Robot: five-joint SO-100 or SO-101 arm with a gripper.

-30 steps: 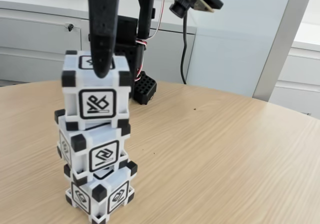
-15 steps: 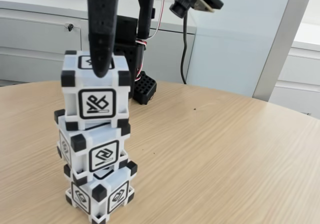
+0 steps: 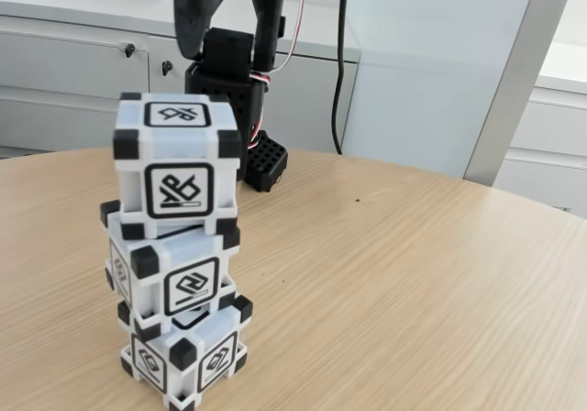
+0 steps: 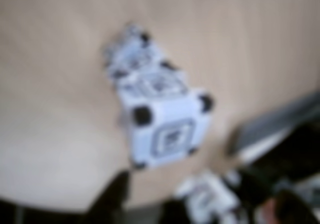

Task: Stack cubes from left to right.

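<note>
Cubes (image 3: 174,255): three, stacked in a slightly twisted tower on the table (image 3: 413,292). Pincer (image 3: 190,26): above the top cube, apart from it, holding nothing; jaw state cannot be told. Advice: withdraw straight upward, avoiding the tower.

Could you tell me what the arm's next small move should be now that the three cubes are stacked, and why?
Probably a slow retreat straight up and back toward the base. In the fixed view the top cube sits free on the middle cube and bottom cube, with the gripper finger above it. The cubes are twisted against each other, so a sideways move risks knocking them over.
</note>
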